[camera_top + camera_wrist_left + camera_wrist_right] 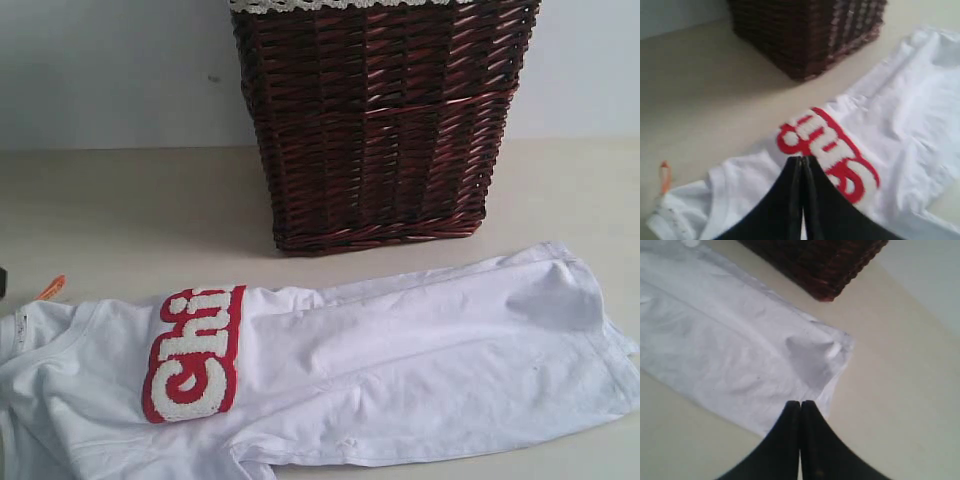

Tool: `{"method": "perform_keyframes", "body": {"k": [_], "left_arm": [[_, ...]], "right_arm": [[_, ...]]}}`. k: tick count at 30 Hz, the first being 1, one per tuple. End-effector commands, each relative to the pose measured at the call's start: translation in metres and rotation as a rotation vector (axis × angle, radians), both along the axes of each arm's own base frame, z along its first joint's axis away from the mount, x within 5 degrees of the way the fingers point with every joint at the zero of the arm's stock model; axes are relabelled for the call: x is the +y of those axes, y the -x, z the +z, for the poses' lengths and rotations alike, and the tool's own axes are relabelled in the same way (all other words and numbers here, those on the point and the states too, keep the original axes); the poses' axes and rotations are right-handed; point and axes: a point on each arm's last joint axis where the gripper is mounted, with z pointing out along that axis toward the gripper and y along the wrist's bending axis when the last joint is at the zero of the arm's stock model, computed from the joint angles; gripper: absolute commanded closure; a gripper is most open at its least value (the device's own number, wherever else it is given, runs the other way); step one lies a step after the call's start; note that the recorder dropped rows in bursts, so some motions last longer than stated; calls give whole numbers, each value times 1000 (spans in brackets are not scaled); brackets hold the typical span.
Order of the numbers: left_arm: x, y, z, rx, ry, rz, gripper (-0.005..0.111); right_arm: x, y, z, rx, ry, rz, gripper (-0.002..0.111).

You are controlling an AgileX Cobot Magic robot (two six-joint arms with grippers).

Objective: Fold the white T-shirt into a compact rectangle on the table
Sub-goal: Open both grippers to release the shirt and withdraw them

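Where white T-shirt [400, 370] overlaps, lettering [192, 355] half-hidden

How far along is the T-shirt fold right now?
Done: the white T-shirt lies on the table as a long band, one side folded over, cutting off the red lettering. In hand: nothing seen; the left gripper and right gripper are both shut, no cloth visibly pinched. Left: folding the band crosswise into a compact rectangle.
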Motion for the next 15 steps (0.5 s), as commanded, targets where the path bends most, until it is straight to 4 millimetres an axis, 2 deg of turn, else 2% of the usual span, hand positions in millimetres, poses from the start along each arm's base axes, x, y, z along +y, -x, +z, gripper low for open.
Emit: {"method": "perform_keyframes", "body": {"k": [1,4,7,10,12,15], "left_arm": [[13,2,24,-160,95,267,107],[15,16,40,-279,117,335,107],[11,35,53,-397,116,329,107],[7,53,60,-496,65,309,107],[6,61,56,-523,-14,296,107],[6,66,34,-498,-189,262,107]], "right_arm": [[-9,4,18,-241,39,-107,108],[-13,16,27,-353,-76,-261,108],[-12,31,27,-367,-229,-375,108],[-8,45,23,-364,-224,-385,108],[-6,53,20,-367,-213,-376,108],[-3,61,21,-416,-182,-352,108]]}}
